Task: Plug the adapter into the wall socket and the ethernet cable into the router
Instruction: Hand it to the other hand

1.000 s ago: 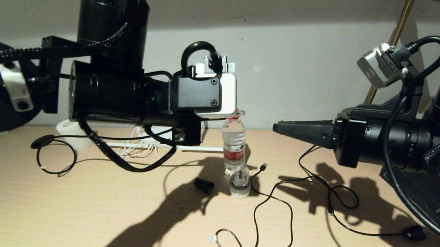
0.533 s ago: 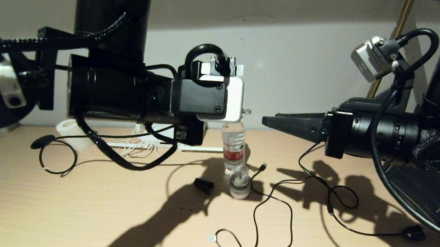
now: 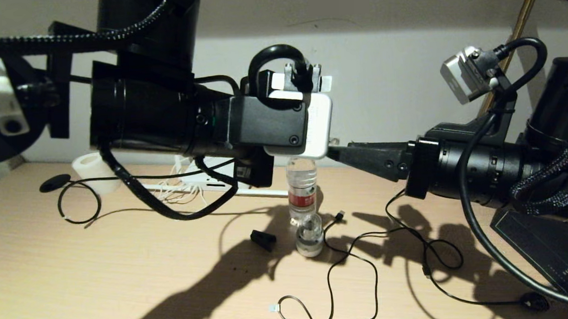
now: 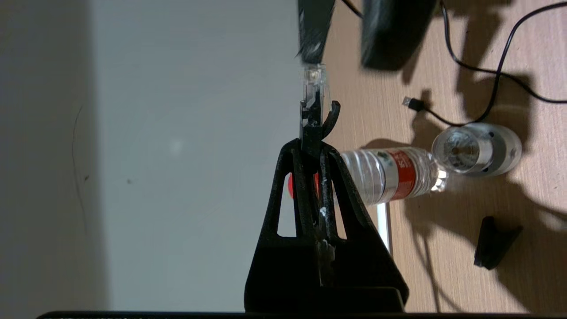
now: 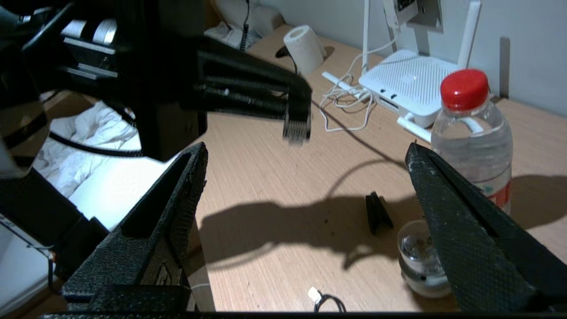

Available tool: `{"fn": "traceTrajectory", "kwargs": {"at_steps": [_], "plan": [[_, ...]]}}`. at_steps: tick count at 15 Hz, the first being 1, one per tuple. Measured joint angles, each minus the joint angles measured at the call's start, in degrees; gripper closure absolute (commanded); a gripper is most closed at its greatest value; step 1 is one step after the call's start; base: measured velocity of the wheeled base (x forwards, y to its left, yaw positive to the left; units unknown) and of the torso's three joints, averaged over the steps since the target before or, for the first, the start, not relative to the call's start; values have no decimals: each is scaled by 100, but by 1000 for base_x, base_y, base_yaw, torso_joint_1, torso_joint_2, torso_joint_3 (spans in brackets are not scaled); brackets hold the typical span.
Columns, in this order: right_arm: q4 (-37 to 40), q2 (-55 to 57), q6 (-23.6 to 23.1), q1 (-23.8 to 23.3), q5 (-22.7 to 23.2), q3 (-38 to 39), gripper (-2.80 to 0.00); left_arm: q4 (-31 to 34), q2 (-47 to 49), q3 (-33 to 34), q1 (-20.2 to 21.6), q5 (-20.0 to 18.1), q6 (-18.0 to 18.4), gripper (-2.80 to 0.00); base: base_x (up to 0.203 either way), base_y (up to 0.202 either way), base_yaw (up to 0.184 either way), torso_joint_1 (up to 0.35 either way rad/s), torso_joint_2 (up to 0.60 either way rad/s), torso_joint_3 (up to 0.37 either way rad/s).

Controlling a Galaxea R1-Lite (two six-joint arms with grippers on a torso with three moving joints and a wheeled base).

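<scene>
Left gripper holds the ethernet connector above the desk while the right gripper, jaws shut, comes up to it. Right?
Not quite: the right gripper has its jaws wide open, as the right wrist view shows. The left gripper does hold the ethernet connector above the desk.

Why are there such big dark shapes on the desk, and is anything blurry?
Head view: light from above casts arm shadows across the table. Left wrist view: the right hand looks smeared at the top. Right wrist view: the left hand is blurred at its tip.

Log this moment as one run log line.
left gripper: shut on black ethernet cable's clear clip connector, held above desk | right gripper: open, empty, facing it | white router: adapter in wall socket, ethernet cable not yet in
</scene>
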Motion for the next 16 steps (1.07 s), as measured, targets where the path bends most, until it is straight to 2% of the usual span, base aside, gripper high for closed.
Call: {"fn": "traceTrajectory", "kwargs": {"at_steps": [4,16], "plan": [[-58,58,14,-2,0,-7,-280,-6,6,57,-132,-2,2,0,0,0,0,0,0,0],[-60,67,-16,0,-9,-2,-280,-72,-30,267,-184,-10,16,0,0,0,0,0,0,0]]}}
